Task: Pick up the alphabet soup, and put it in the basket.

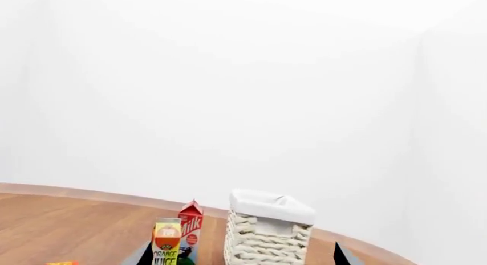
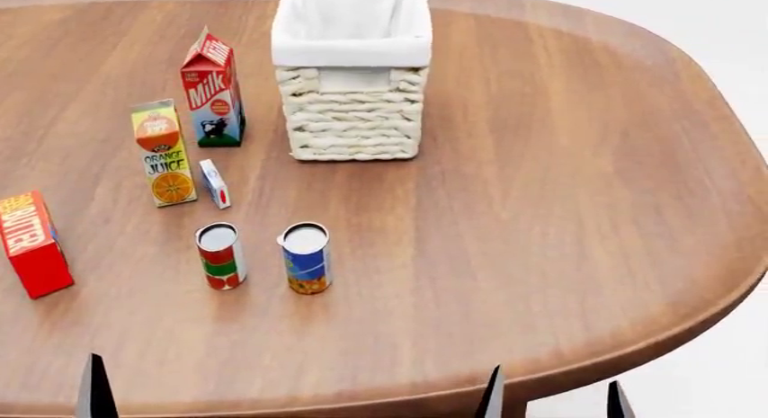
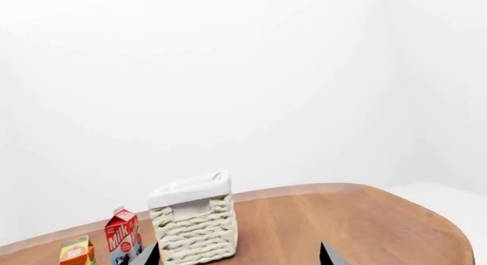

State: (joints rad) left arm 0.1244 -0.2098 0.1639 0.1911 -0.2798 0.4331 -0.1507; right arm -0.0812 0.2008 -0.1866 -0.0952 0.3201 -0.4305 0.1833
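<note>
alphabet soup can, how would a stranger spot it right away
From the wicker basket come toward the table's near edge to two upright cans. The alphabet soup is the one under the basket, blue label with yellow-orange base; its neighbour is red, white and green.

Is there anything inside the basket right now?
From the head view, the basket shows only its white cloth lining; no object is visible inside. Its floor is hidden by the near wall, and both wrist views see only the outside.
</note>
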